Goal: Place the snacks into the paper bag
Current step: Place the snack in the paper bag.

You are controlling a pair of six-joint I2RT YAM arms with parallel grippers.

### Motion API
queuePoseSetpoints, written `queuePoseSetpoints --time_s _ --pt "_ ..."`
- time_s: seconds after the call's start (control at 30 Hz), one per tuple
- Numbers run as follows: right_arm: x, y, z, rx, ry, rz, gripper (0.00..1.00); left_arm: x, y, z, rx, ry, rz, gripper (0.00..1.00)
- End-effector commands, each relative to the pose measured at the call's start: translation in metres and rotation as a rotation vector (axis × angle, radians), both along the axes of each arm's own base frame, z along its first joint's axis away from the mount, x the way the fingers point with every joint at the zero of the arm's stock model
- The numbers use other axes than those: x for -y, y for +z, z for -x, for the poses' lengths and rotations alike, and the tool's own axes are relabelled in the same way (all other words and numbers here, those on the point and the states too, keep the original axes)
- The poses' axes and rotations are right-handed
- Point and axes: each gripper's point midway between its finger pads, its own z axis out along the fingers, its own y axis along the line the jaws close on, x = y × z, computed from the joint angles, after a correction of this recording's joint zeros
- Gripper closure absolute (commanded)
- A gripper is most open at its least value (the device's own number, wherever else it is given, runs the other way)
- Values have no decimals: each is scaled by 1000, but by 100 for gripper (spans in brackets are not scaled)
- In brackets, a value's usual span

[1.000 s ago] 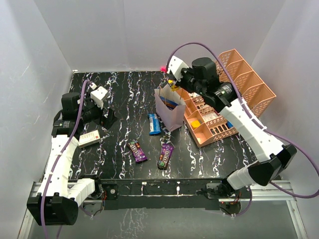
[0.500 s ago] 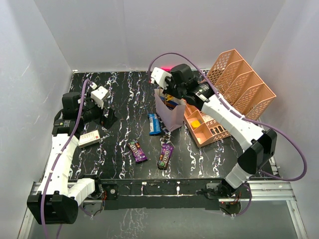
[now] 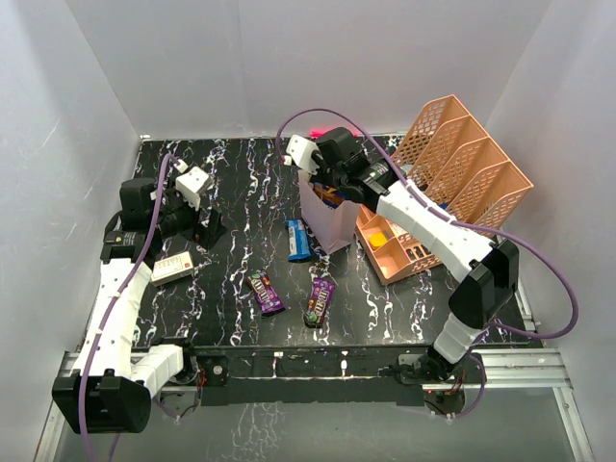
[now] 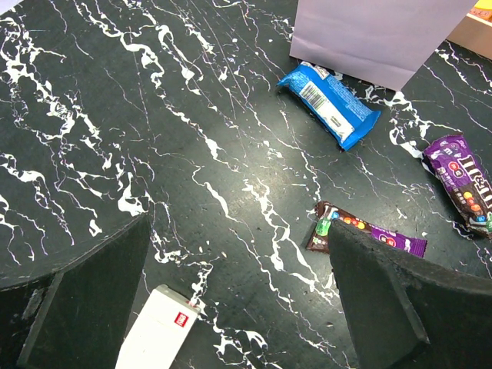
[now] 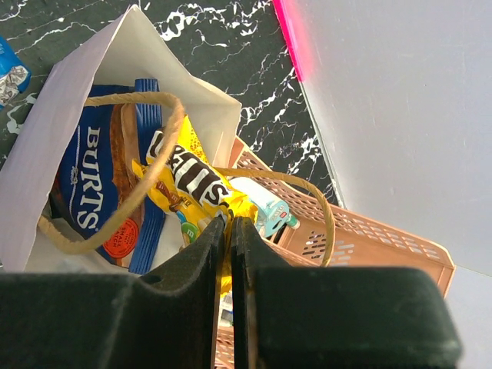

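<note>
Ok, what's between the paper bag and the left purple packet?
The blue packet lies there, at the foot of the paper bag; clearest in left wrist view.

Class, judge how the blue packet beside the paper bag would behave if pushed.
The blue packet looks flat and crinkly, so probably light and floppy. Its glossy wrapper would likely slide across the table, not roll.

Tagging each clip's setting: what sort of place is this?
Probably a lab test cell, not a home: plain white walls enclose a black marbled table, and a metal rail runs along its near edge.
</note>
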Motion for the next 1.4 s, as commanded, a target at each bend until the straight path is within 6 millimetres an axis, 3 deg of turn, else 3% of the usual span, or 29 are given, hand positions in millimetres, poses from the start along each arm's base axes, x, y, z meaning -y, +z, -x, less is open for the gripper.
queuePoseSetpoints --time_s 0.0,0.43,0.7,1.07,1.37 --pt "-5 24 -7 76 -9 -22 92 0 9 -2 39 -7 -5 2" --pt "-12 -5 -4 18 2 -41 88 1 10 -1 43 -9 -6 2" --pt "-12 1 -3 32 3 -53 85 0 8 0 44 -9 -10 2" --pt "-13 -11 0 -2 9 -61 80 0 8 0 44 -9 -12 2" --pt "-11 -4 -2 6 -4 -90 77 0 6 0 43 -10 -16 2"
